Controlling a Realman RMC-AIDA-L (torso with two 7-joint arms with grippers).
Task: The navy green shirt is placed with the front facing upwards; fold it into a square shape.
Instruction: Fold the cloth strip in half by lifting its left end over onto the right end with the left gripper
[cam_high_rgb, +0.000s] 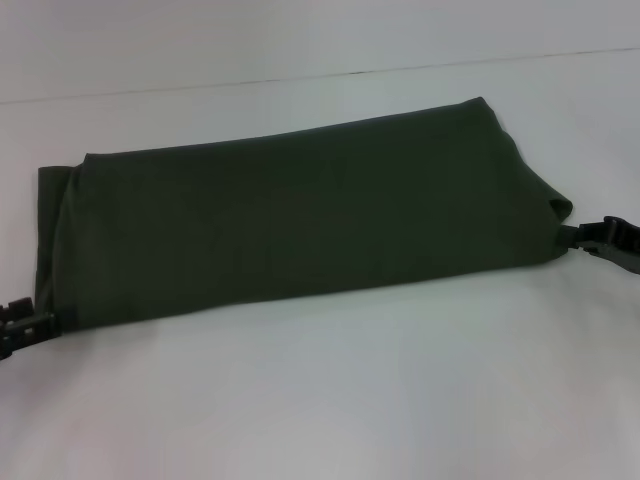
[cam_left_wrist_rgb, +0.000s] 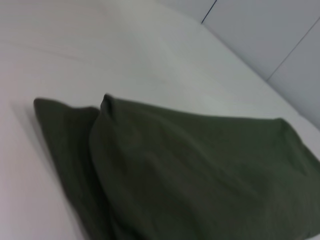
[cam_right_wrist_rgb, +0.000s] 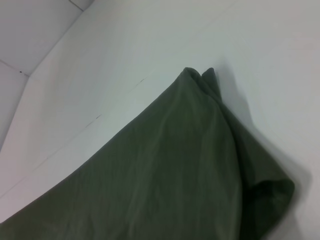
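Lying folded into a long band, the navy green shirt (cam_high_rgb: 300, 215) stretches across the white desk (cam_high_rgb: 330, 400), its long axis running from the robot's left to its right and tilting so that the right end sits farther from the robot than the left. No lettering shows on the upper face; only plain dark cloth is visible. The left end effector (cam_high_rgb: 28, 328) sits at the near left corner of the band, touching the cloth edge, and appears open at that corner, though the fingertips are partly cut off by the picture's edge. The right end effector (cam_high_rgb: 578, 238) meets the right end of the band, where the cloth bunches to a small raised point, and looks clamped on it. Both wrist views show layered folds of the shirt (cam_left_wrist_rgb: 200, 175) (cam_right_wrist_rgb: 165, 175) resting on the desk.
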